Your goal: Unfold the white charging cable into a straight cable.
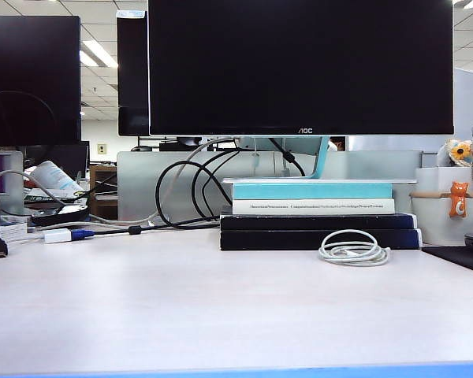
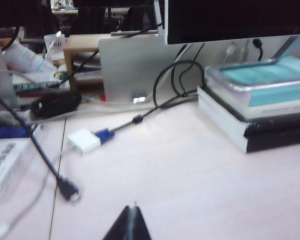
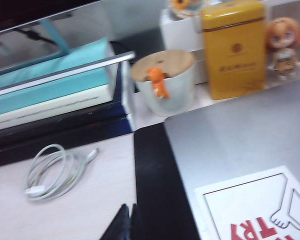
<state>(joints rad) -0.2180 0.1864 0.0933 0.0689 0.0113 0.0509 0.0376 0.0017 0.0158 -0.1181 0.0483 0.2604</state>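
The pale table [image 1: 181, 307] carries a stack of books [image 1: 319, 232] far right of centre, the coiled white charging cable [image 1: 353, 250] just before it, a white adapter block [image 1: 57, 235] far left, and a black mat [image 1: 461, 258] at right.

one white charging cable [image 1: 353, 250], coiled on the counter [image 1: 221, 307]. four stacked books [image 1: 319, 216] under one monitor [image 1: 299, 67], with a second monitor [image 1: 31, 79] further left. one white adapter block [image 2: 83, 140]. one lidded white cup [image 3: 165, 85], one yellow tin [image 3: 233, 47], one figurine [image 3: 284, 45]. two grippers: left gripper [image 2: 130, 223], right gripper [image 3: 125, 225].
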